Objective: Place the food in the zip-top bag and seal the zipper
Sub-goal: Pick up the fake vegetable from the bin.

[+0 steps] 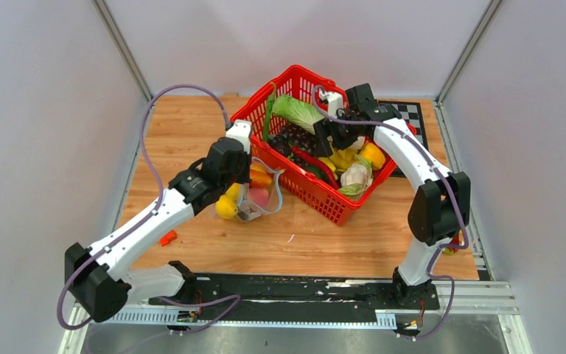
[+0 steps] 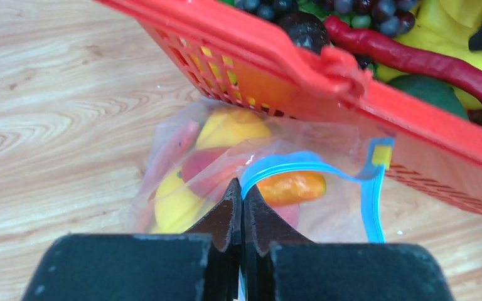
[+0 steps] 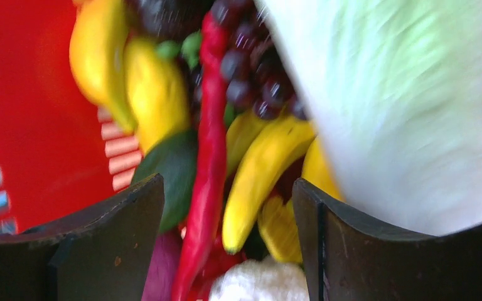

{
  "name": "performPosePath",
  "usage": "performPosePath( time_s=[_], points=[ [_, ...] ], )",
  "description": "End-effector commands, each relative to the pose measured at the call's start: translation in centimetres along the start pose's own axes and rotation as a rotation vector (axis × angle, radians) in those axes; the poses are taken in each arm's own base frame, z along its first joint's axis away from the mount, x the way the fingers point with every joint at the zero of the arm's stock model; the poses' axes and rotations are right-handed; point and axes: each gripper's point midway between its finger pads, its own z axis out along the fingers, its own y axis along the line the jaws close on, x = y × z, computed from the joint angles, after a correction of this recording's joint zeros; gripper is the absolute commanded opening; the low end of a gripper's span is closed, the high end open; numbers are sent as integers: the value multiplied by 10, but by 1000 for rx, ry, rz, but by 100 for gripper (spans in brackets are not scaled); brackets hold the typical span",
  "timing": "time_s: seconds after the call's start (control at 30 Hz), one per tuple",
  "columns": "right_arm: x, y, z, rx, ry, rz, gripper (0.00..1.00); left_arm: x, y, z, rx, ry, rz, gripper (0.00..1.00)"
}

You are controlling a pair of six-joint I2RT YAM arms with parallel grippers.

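Left claw (image 2: 241, 188) pinches the zipper (image 2: 371, 207) of the zip-top bag (image 2: 332, 216), right claw (image 3: 226, 188) gapes over the red basket (image 1: 324, 198)
The left claw is clamped shut on the teal strip; the clear bag lies on the table (image 1: 302, 243) just beside the basket, yellow fruits (image 2: 174, 210) and an orange piece (image 2: 292, 187) inside. Beyond, the right claw's jaws stand wide apart, holding nothing, above a banana (image 3: 260, 169) and a red chilli (image 3: 207, 144) in the basket

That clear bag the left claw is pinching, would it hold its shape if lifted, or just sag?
Probably sag: the zip-top bag looks thin and crinkled, draping over the food inside. With the left gripper shut on one spot of the zipper edge, the load would likely hang below, and the round pieces may shift.
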Motion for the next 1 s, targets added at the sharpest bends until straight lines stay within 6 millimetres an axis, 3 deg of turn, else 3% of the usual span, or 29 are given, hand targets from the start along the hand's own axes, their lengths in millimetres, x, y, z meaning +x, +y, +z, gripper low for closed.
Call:
performPosePath(
  time_s=[0.0, 0.1, 0.23, 0.43, 0.53, 0.6, 0.73, 0.97],
  points=[
    [36, 36, -28, -165, 70, -181, 75, 3, -10, -21, 101, -24, -59, 0],
    [41, 35, -24, -167, 87, -200, 73, 13, -10, -29, 117, 7, -65, 0],
    [53, 38, -12, -195, 169, -188, 63, 20, -10, -38, 141, 39, -57, 0],
    [57, 34, 6, -138, 209, -207, 57, 15, -7, -51, 145, 33, -51, 0],
    [54, 31, 7, -122, 205, -202, 43, 13, -5, -55, 145, 28, -42, 0],
    [49, 32, 4, -117, 181, -206, 30, 14, -3, -56, 135, 26, -39, 0],
    [42, 26, -6, -49, 156, -208, 17, 15, -1, -57, 129, 25, -41, 0],
    [17, 22, -46, 68, 31, -232, 15, 14, 0, -58, 122, 18, -41, 0]
  ],
)
